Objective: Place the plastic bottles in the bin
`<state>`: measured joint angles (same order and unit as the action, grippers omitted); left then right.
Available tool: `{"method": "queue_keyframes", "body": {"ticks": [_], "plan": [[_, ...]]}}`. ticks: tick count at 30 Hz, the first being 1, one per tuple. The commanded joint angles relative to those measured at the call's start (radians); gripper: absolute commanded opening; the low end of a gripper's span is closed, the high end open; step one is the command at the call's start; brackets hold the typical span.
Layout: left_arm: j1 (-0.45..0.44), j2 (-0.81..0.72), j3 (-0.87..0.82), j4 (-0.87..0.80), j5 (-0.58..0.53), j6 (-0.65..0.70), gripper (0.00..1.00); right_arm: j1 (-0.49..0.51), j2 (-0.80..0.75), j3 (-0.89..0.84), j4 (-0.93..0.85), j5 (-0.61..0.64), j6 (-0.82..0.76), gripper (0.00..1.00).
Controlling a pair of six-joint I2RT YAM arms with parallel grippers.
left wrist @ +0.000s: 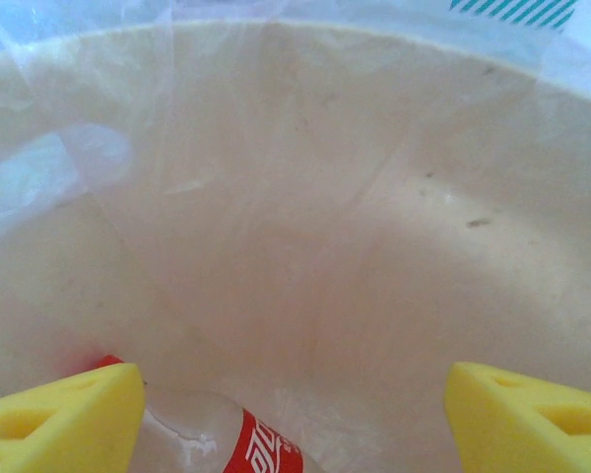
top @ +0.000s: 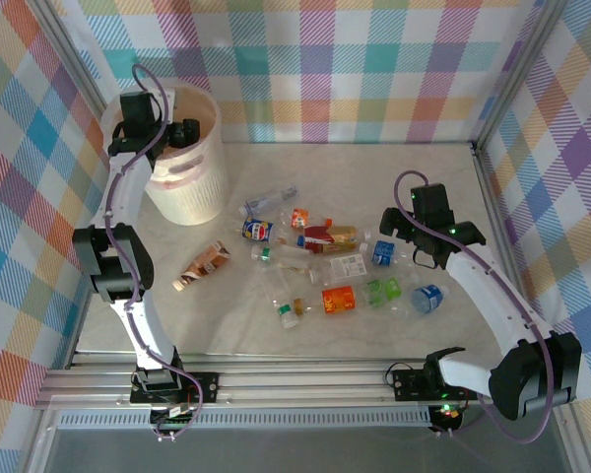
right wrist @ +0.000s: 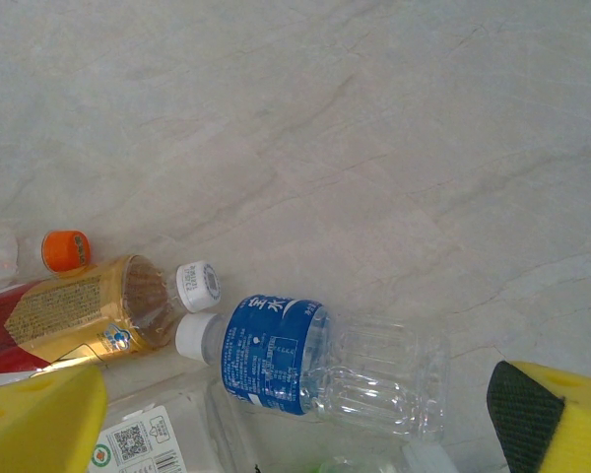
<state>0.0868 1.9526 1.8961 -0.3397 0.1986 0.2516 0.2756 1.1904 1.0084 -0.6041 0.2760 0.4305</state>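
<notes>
Over the bin [top: 192, 197], L gripper [left wrist: 295, 394] hung released, jaws wide, w/ a red-label bottle [left wrist: 266, 448] just below it; R gripper [right wrist: 297, 394] gaped above 1 blue-label bottle [right wrist: 276, 355].

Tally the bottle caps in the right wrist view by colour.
Round orange plastic cap: 1
Round white plastic caps: 2, one on the gold-labelled bottle, one on the blue-labelled clear plastic bottle
Total: 3

Pastel plaid cloth walls [top: 374, 59] enclose a pale marbled tabletop [top: 453, 177].
</notes>
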Motion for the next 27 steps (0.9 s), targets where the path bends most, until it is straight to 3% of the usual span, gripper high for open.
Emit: {"method": "queue_keyframes", "body": {"ticks": [1, 10, 18, 27], "plan": [[0.008, -0.084, 0.056, -0.008, 0.033, -0.043, 0.81, 0.007, -0.015, 0.029, -0.011, -0.003, 0.002, 1.0], [-0.003, -0.217, 0.076, -0.042, 0.045, -0.089, 0.88, 0.007, -0.04, 0.013, -0.007, 0.011, 0.002, 1.0], [-0.069, -0.416, -0.038, -0.085, 0.024, -0.046, 0.94, 0.007, -0.082, -0.008, -0.005, 0.023, 0.007, 1.0], [-0.258, -0.76, -0.442, -0.129, -0.096, 0.033, 1.0, 0.006, -0.126, -0.049, -0.001, 0.047, 0.021, 1.0]]}}
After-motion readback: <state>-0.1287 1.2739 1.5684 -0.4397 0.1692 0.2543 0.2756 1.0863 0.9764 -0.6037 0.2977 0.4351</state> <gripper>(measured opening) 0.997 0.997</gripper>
